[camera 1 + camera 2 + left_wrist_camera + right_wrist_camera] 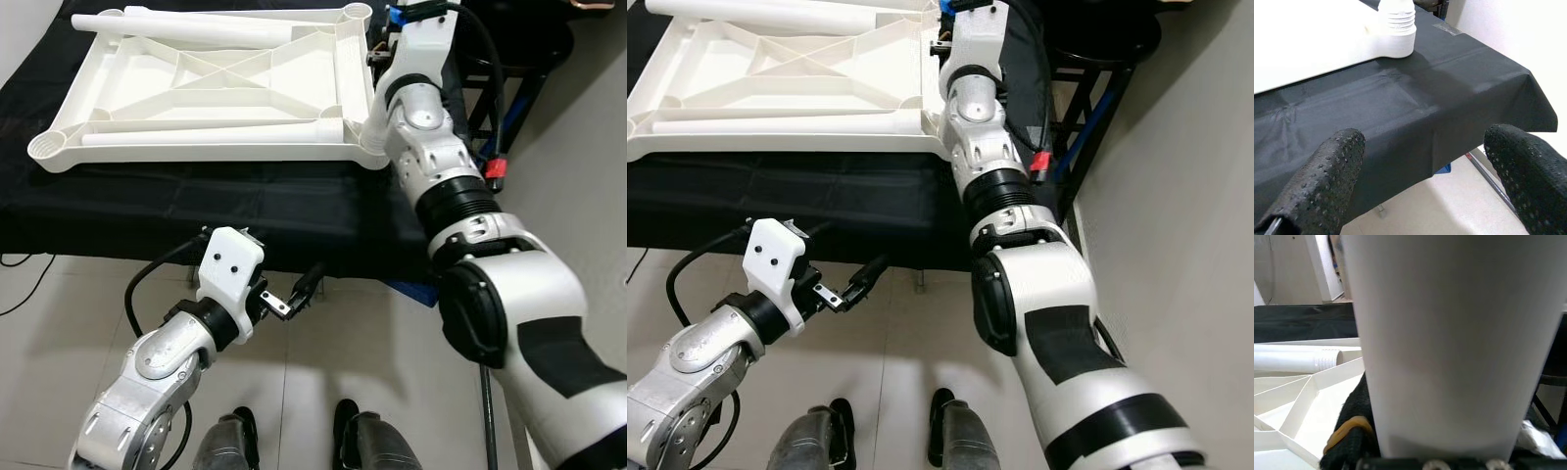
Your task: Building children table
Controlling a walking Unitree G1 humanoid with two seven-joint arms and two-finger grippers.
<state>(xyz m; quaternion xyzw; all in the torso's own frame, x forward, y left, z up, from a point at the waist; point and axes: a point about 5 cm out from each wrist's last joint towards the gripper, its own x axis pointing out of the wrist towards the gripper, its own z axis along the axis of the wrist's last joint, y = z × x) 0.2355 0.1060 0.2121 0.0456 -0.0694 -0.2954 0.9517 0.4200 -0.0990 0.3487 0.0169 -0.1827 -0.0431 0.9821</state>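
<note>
A pale tiled floor (59, 323) and a plain light wall (578, 147) frame a low tabletop (196, 211) draped in black cloth, which fills the upper half of the head views. On it, at upper left of the frame, we see the white children's table top (206, 93) lying upside down, ribbed underside up, with round leg sockets at its corners. Two loose white legs (196, 29) lie along it, one at the far edge and one at the near edge.

Our right arm reaches up the right side of the frame to the near right corner of the piece. The right tool (1440, 458) is clamped on a white leg (1449, 342) that looms close in its wrist view, so we judge the step in hand to be fitting a leg into a corner socket (the threaded socket (1397, 29) shows in the left wrist view). The next move calls for turning the leg in the socket and screwing it in.

Our left tool (299, 294) hovers low at centre, below the cloth's edge, fingers (1327, 176) apart and empty.
</note>
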